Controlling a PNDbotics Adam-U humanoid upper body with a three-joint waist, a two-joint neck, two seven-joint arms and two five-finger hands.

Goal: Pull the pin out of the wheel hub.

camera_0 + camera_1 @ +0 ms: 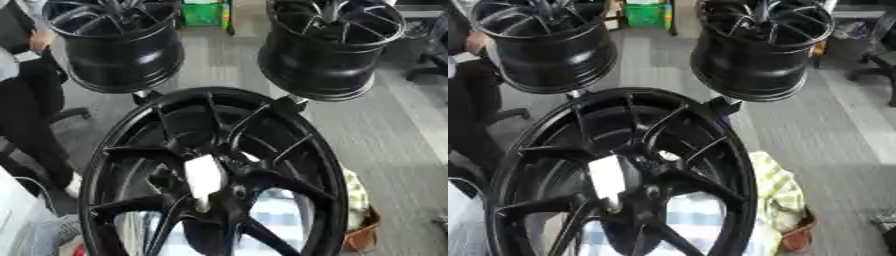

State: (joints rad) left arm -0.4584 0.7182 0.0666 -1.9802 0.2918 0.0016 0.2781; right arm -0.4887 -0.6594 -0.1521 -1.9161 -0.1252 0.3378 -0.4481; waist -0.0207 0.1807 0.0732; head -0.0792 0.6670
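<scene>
Filling the lower half of both views: a big black wheel (278, 181), lying face up, spokes running out from a dark hub (229, 192) near the middle of its face. Behind it, toward 11 and 1 o'clock, two more black rims, left rim (118, 47) and right rim (328, 50), each seen from the barrel side, open ends up. Grey floor (385, 130) beyond, running off to 3 o'clock. Down at 4 o'clock, partly hidden behind the big wheel, a green-and-white checked cloth (776, 186). At 12 o'clock, far off, a green box (203, 14).

Smallest, and the thing that matters: a pale, whitish piece, taken to be the pin (206, 177). Sits against the hub, just toward 10 o'clock of the hub's centre, lower end down among the spoke roots, upper end free and tilted slightly off upright.

As for the hands: neither one visible in either view, so no telling whether spread, narrowed or holding anything.

On progress, judged from this alone: pin at the hub, not clear of the wheel, so the pulling out left to finish. Whether seated fully or already drawn partway, not possible to tell here. Nothing gripping the pin that can be seen.
</scene>
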